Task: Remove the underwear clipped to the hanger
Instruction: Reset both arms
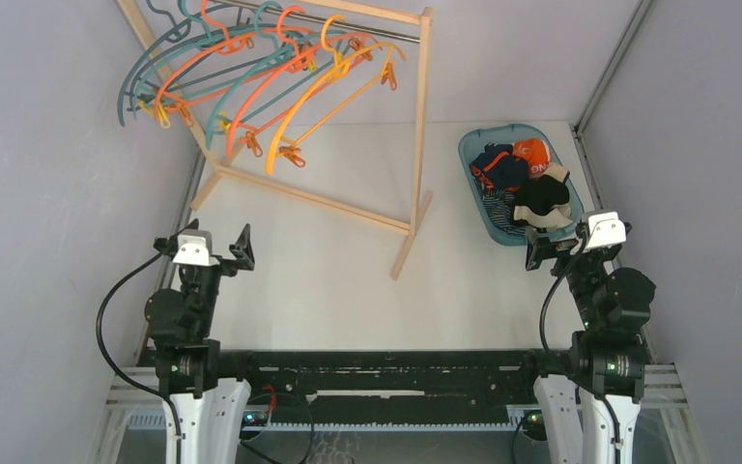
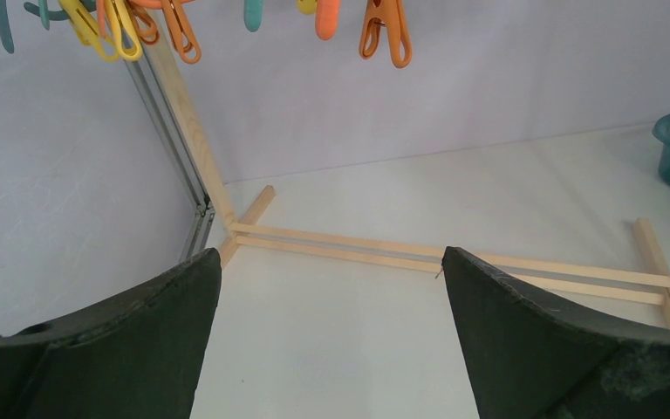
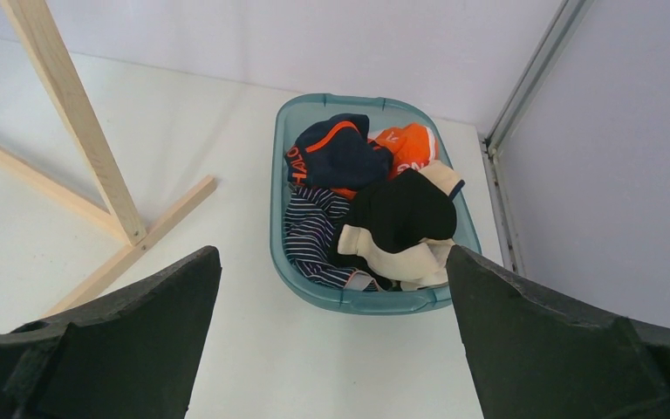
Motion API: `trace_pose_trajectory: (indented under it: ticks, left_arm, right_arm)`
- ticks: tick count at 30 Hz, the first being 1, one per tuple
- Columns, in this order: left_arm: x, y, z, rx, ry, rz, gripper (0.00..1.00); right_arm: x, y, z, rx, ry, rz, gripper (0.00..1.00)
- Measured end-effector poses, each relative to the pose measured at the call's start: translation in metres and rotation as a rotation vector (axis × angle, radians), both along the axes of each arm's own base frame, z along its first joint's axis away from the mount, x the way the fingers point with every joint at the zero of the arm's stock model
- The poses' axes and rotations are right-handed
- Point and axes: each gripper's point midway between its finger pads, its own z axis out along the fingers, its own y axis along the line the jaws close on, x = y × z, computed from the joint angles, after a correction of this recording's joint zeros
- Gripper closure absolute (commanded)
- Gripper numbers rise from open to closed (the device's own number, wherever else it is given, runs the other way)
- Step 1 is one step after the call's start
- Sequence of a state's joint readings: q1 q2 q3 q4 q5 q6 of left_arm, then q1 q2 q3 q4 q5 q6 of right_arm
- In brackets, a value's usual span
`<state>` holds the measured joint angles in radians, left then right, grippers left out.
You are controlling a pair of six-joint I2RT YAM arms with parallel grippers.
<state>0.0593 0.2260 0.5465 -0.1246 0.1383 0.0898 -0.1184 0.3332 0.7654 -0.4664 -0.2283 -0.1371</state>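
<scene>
Underwear (image 3: 375,209) sat heaped in a teal basket (image 3: 290,122) on the right side of the table (image 1: 328,261), just past the right gripper (image 3: 331,262). Closest in, both arms hung by the near edge. The left gripper (image 2: 331,262) had its jaws spread wide with nothing in them, and the right one was just as wide and empty, looking at the basket. The pile had navy with orange trim, navy stripes, black, beige and a bit of orange. Far left stood a wooden rack (image 1: 420,126) with teal, orange and yellow hangers (image 1: 251,68), clips (image 2: 384,30) dangling.
</scene>
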Motion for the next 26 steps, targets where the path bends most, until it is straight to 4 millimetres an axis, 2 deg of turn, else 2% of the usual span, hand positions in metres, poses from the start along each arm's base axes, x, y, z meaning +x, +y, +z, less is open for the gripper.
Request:
trace_pose_trajectory:
  ticks: [26]
  left_arm:
    - [0.0001,0.0003,-0.0013,0.008,0.005,0.001,0.00]
  right_arm:
    - [0.0002,0.0030,-0.0006,0.001,0.003,0.018,0.00]
